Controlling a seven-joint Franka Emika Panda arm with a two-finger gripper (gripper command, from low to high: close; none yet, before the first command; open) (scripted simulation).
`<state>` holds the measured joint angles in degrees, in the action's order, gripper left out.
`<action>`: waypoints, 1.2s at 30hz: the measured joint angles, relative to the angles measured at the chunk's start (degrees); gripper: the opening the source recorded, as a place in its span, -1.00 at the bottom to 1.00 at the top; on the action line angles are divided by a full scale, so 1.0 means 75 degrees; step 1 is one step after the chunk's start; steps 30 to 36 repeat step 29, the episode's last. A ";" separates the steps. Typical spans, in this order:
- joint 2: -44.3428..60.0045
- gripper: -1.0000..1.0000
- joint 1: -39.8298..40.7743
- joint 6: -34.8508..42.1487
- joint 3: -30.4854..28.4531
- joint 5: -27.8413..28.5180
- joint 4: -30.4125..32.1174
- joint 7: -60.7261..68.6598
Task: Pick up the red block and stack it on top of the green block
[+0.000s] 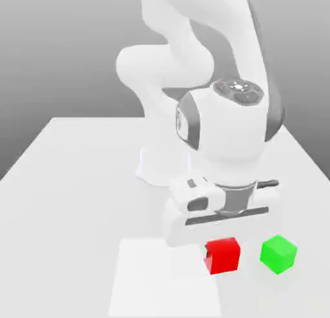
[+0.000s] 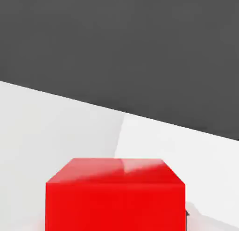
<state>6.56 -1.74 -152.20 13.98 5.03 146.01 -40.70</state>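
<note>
Red block [image 1: 223, 256] | gripped in pincer [image 1: 222, 252], closed on it | grn block [image 1: 278, 253] apart, toward the exterior view's right

Red cube [image 2: 115, 206]: cut off, hand view's edge | Panda arm [image 1: 235, 133]: cropped, exterior view's top | fingers [image 1: 207, 251]: mostly hidden

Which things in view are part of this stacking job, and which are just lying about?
Part of the job:
- red block
- green block
- gripper, at the red block

Just lying about:
- white sheet-like patch on the table
</note>
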 joint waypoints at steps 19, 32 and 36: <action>0.0717 1.00 -0.1619 -0.1122 0.0492 0.0795 0.0479 0.2658; -0.0309 1.00 -0.1532 -0.0246 0.0793 -0.0212 0.0545 0.3392; -0.0309 1.00 -0.1532 -0.0246 0.0793 -0.0212 0.0545 0.3392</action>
